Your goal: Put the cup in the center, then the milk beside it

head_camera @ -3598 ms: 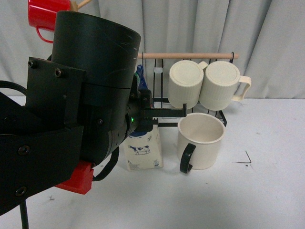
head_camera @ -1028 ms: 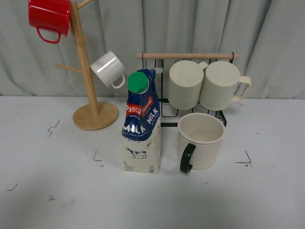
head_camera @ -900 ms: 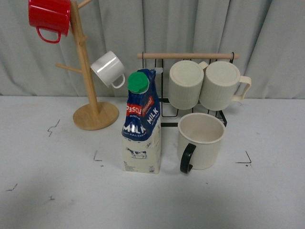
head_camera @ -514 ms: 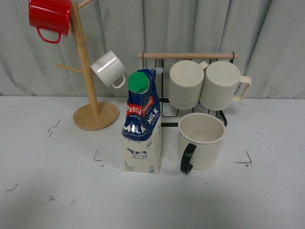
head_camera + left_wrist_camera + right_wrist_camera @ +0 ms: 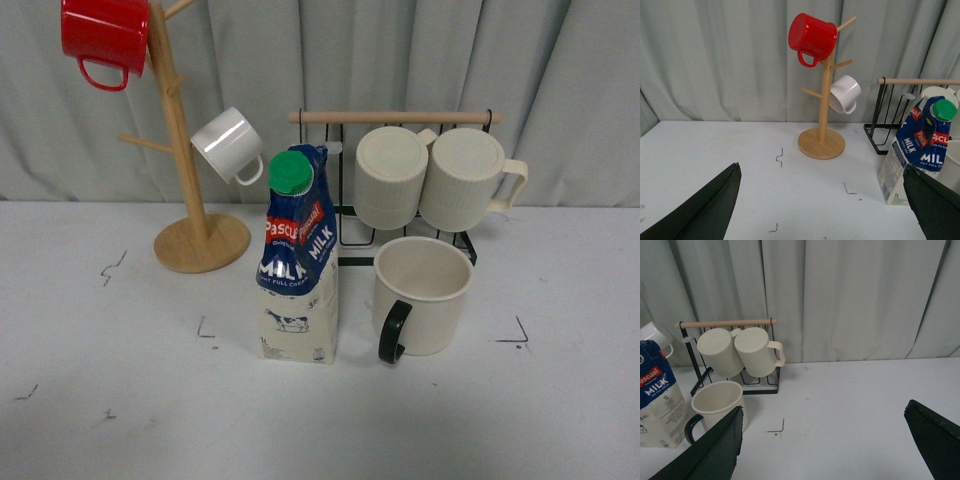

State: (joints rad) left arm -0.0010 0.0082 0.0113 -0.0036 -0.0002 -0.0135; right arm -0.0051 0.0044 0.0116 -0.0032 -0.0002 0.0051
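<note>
In the front view, the milk [image 5: 298, 262] is standing upright just left of the frame's centre, its green cap [image 5: 290, 172] facing the camera. The cup [image 5: 420, 295] is sitting just right of it, mouth up, black handle [image 5: 392, 331] pointing toward the lower left; a narrow gap is separating the 2, so they are not touching. Both are resting on the white table [image 5: 120, 400], between small black corner marks.

Behind them, in the upper middle of the frame, a black wire rack [image 5: 345, 225] with a wooden bar [image 5: 395, 117] is carrying 2 ribbed mugs [image 5: 390, 176], lying on their sides next to each other. At the upper left, a wooden mug tree [image 5: 185, 215] is holding a red mug [image 5: 103, 35] near its top and a small white mug [image 5: 228, 145] lower on its right side. Grey curtains [image 5: 560, 90] are filling the background.

No arm is showing in the front view. In the left wrist view, the left gripper [image 5: 825, 210] is showing 2 dark fingers [image 5: 707, 207] at the lower corners of the frame, spread wide apart with nothing between them; the milk is appearing at the right edge. In the right wrist view, the right gripper [image 5: 832, 450] is likewise standing wide apart and holding nothing, with the cup and milk at the lower left of that frame.
</note>
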